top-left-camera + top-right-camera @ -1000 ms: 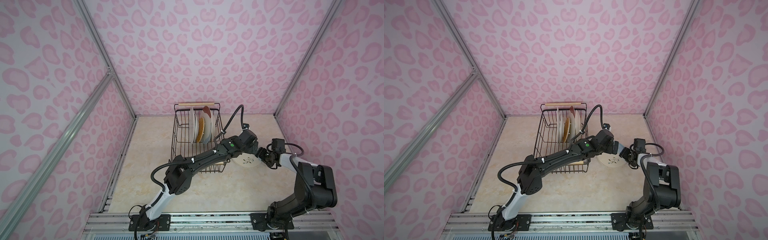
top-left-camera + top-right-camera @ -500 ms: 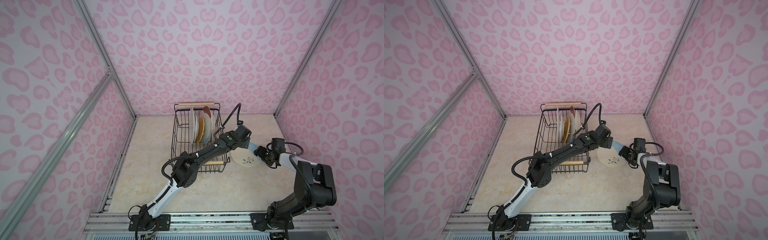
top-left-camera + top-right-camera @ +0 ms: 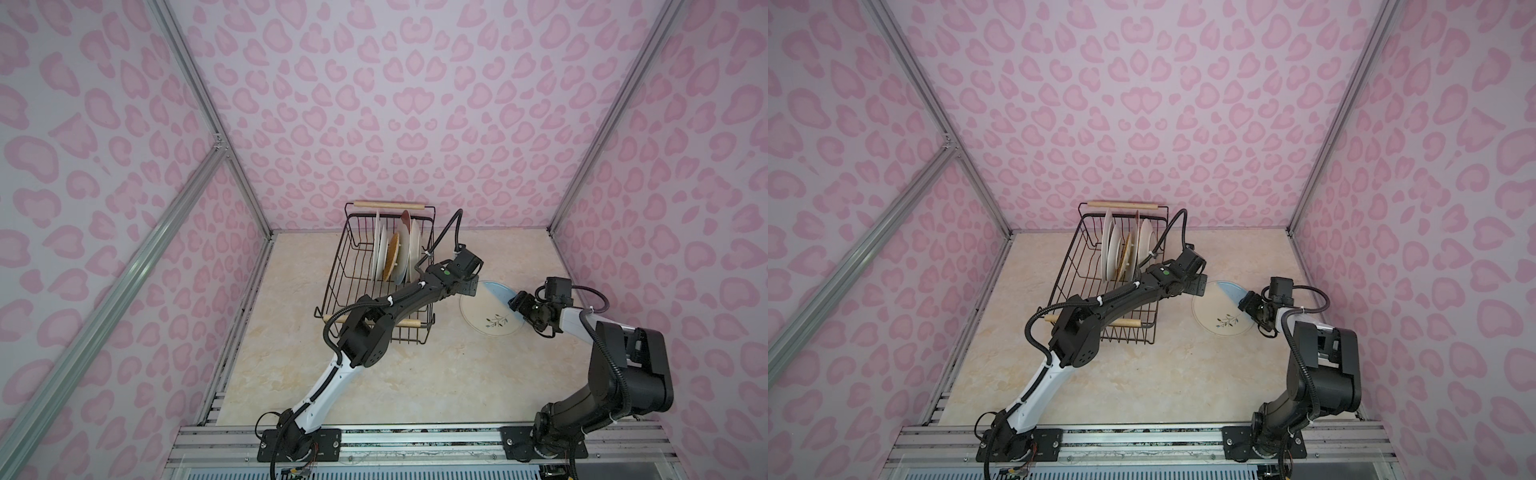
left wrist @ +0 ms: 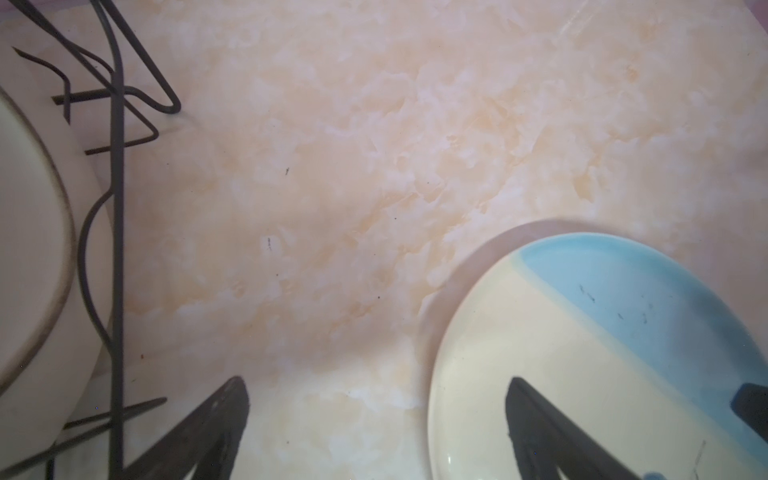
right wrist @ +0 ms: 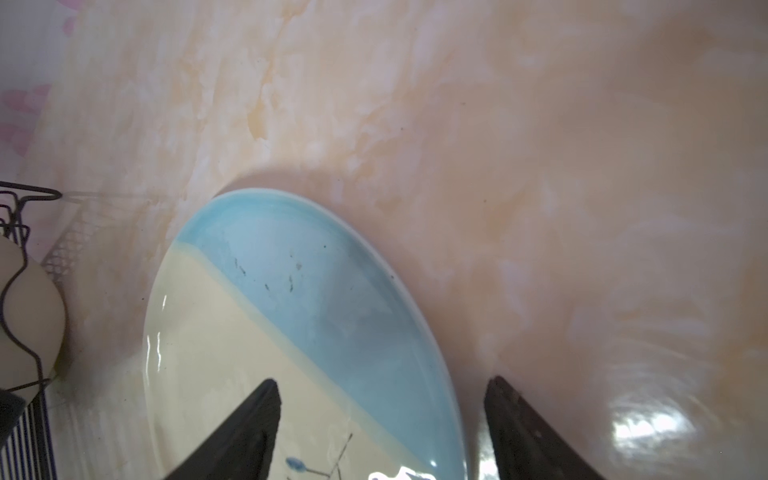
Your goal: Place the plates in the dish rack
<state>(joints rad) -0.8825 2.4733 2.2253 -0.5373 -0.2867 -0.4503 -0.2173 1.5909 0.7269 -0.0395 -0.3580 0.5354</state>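
A cream-and-blue plate with a sprig lies on the marble table, right of the dish rack. Several plates stand on edge in the rack's far half. My right gripper is open at the plate's blue rim, one finger over the cream face and the other outside the rim. My left gripper is open at the plate's rack-side edge, one finger above the plate and one above bare table.
The rack's side wires and a cream plate behind them are close beside my left gripper. My left arm lies across the rack's near right corner, by its wooden handle. Pink patterned walls enclose the table; a metal rail runs along the front.
My left gripper has drawn back from over the plate toward the rack, uncovering most of the plate. The right gripper stays at the plate's rim.
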